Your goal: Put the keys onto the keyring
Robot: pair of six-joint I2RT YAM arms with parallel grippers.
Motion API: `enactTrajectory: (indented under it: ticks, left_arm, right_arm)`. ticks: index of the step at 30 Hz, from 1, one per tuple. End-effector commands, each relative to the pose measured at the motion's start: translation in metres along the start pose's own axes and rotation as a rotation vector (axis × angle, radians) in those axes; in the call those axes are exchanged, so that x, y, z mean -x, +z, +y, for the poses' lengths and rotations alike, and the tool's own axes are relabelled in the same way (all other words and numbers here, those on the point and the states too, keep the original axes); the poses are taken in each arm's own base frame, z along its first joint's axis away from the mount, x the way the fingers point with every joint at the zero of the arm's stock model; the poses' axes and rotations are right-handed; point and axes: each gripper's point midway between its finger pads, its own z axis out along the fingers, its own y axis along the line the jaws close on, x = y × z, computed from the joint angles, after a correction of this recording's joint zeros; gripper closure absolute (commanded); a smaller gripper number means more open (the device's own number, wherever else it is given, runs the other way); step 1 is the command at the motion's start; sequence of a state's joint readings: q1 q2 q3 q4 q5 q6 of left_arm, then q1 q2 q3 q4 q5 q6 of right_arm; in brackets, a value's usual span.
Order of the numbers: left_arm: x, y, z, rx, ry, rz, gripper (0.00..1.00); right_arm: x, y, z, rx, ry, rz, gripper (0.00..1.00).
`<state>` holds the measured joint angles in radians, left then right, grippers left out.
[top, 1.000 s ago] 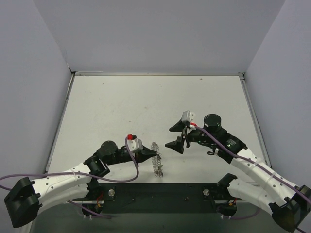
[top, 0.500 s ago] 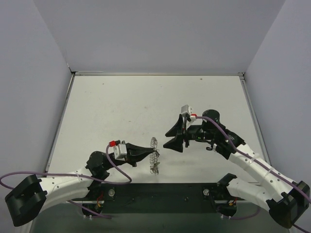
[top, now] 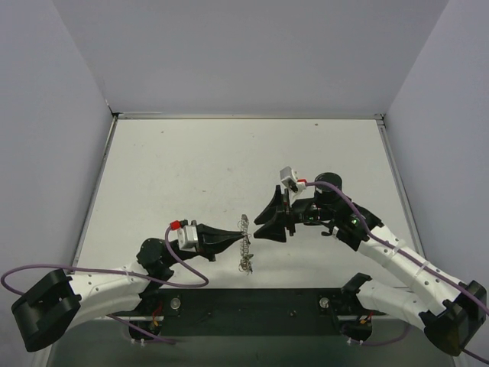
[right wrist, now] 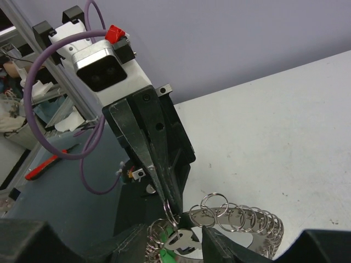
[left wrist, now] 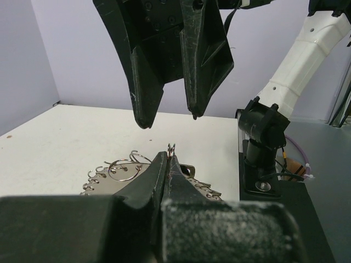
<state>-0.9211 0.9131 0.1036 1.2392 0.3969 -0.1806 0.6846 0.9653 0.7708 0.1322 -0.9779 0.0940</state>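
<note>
Here's the keyring (right wrist: 241, 220), a springy silver coil bristling with small wire loops, hanging well above the near part of the white table (top: 176, 176), just ahead of the gap between the two arm bases. It doesn't rest on the surface but hangs well clear of it. One small loop (left wrist: 171, 147) on its rim is nipped right at the tips of the left gripper (top: 236, 238), whose jaws are pressed tight together with no daylight between them. Coming in from the other side, the right gripper (top: 257, 228) faces it almost tip to tip. Its fingers (left wrist: 147, 82) stand partly apart with nothing between them, and the gap lines up with that pinched loop, close to it but not touching in the left wrist view. A purple cable (top: 191, 269) curls off the left wrist.
</note>
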Motion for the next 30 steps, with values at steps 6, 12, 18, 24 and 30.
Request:
enactTrajectory:
  ticks: [6, 12, 18, 24, 30]
  left_arm:
    - [0.059, 0.010, -0.006, -0.037, 0.072, -0.203, 1.00]
    - [0.062, 0.009, -0.008, -0.045, 0.070, -0.208, 1.00]
    - [0.063, 0.009, -0.009, -0.049, 0.071, -0.211, 1.00]
    - [0.062, 0.009, -0.011, -0.062, 0.066, -0.208, 1.00]
    - [0.064, 0.010, -0.012, -0.068, 0.062, -0.214, 1.00]
  right_arm:
    - [0.012, 0.010, 0.010, 0.040, -0.045, 0.014, 0.57]
    - [0.007, 0.015, 0.005, 0.032, -0.038, 0.035, 0.62]
    - [0.002, 0.016, 0.003, 0.035, -0.026, 0.052, 0.65]
    - [0.002, 0.019, 0.004, 0.050, -0.017, 0.052, 0.79]
    - [0.001, 0.020, 0.004, 0.055, -0.014, 0.055, 0.92]
